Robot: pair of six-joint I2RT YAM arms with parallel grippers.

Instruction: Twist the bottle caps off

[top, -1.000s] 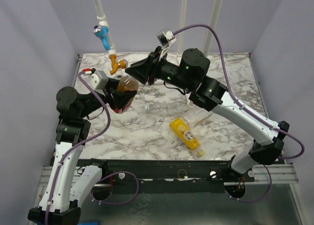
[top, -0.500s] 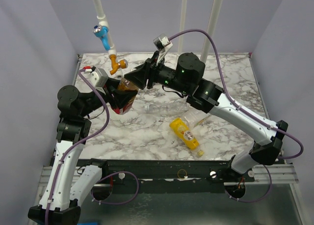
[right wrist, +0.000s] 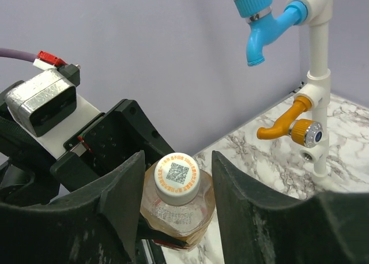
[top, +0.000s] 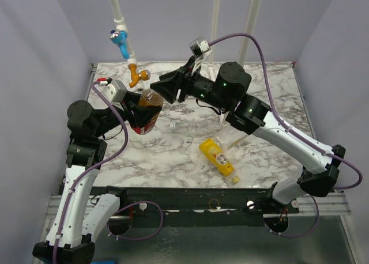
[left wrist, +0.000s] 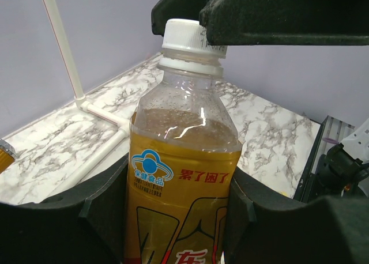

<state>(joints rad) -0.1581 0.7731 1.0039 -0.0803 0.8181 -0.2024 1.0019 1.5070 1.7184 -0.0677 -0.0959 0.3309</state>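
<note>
My left gripper is shut on the brown bottle with a red label and holds it tilted above the table. In the left wrist view the bottle fills the space between the pads, and its white cap is on. My right gripper is open, with its fingers on either side of the cap and a gap on both sides. Its gripper centre sits over the bottle neck. A yellow-orange bottle, a slim clear bottle and a wider clear bottle lie on the marble table.
A white pipe with a blue tap and an orange valve hangs at the back left, close behind the held bottle. It also shows in the right wrist view. Two white pipes stand at the back wall.
My right gripper moved toward the cap, then shifted slightly right, still open around it. The left gripper held the brown bottle steady.
</note>
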